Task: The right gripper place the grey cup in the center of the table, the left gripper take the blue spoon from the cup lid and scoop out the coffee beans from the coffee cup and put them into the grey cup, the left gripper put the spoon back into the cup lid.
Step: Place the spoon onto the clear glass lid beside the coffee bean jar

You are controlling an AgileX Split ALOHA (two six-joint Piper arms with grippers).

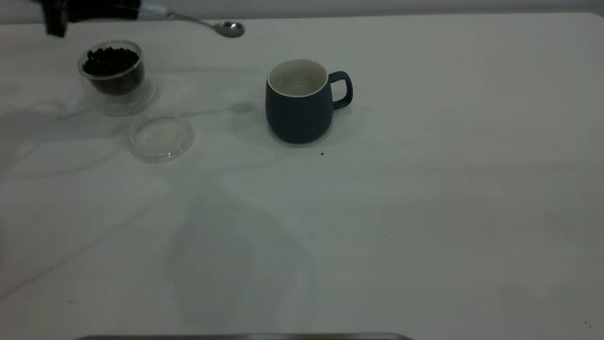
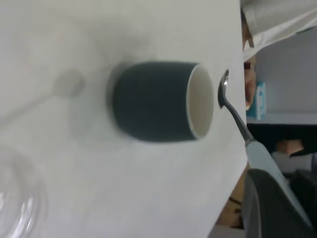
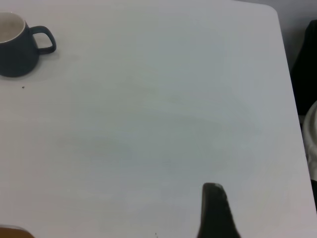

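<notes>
The grey cup [image 1: 298, 106] already stands near the middle of the table [image 1: 448, 189], upright, its handle toward my right side; inside I see only white, no beans. So the first step looks done. The blue spoon [image 1: 207, 22] is in my left gripper [image 1: 59, 19], which is clamped on the pale handle, up in the air; the metal bowl looks empty. The coffee beans [image 1: 111, 60] fill the glass, it seems untouched. The cup lid [image 1: 161, 136] lies bare just beside it. Scooping, pouring and returning the spoon are, I judge, all left. Of my right gripper [image 3: 216, 210] only one finger shows, away from the cup; its opening I cannot tell.
</notes>
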